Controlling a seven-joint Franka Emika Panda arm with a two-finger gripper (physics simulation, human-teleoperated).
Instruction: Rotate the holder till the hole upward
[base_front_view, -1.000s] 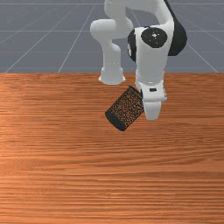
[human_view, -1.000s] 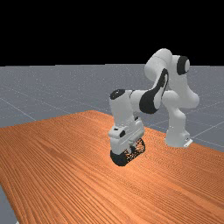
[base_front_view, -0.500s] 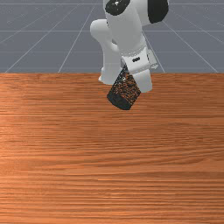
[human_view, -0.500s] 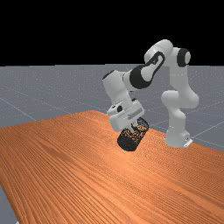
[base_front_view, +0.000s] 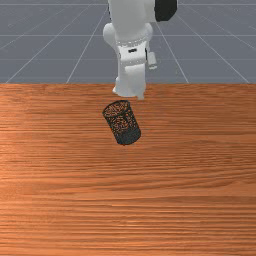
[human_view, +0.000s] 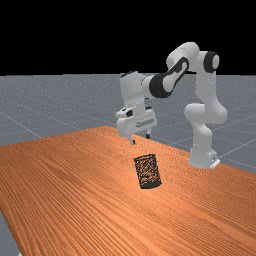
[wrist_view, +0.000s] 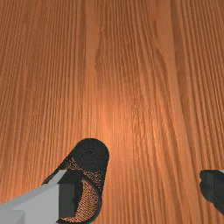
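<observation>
Pincer (human_view: 141, 139) spread wide, pinching nothing. Holder (human_view: 147, 172) is free of it, a gap between the two in the far view.

Holder leans. Its hole (human_view: 145, 157) faces mostly up, tipped toward the far view's left and the front view's left; the dark base (human_view: 151, 185) is the lower end. No pad touches the mesh, so the lean is not a held pose. My reading: the holder is left loose so that it can settle flat on its base, and the spread pincer sits high to give it room. Whether the base's edge touches the desk (human_view: 75, 200), cannot tell.

Position: holder below the pincer. Not centred between the fingers (wrist_view: 70, 194); in the wrist view it lies to one finger's side, that finger crossing in front of the rim, the other well apart from it. Front view: holder below the arm's (base_front_view: 132, 77) lower end, over the middle of the desk's far part, a little to that view's left of the hand.

Judgement: turn nearly done, upright not reached. Risk is a rock past balance and a roll onto its side. Next, hold off while it settles; if it stays tilted or falls, centre above it and regrip.
</observation>
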